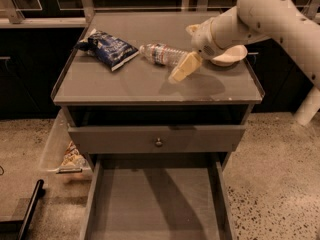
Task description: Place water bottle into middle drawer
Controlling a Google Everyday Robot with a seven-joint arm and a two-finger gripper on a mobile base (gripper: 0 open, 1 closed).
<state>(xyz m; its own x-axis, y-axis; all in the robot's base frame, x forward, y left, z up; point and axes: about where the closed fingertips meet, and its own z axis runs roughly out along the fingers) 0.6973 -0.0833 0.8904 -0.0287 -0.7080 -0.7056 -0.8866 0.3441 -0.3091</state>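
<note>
The water bottle lies on its side on the grey cabinet top, its cap end pointing left. My gripper is open at the bottle's right end, low over the top. One cream finger points down-left in front of the bottle, and the other tip shows behind it. The cap is clear of the gripper. The middle drawer is pulled wide out at the bottom of the view, with its flat grey floor bare.
A blue snack bag lies left of the bottle. A white bowl sits on the right, behind my wrist. The drawer front with a round knob is slightly out above the open drawer. A clear bin stands on the floor at left.
</note>
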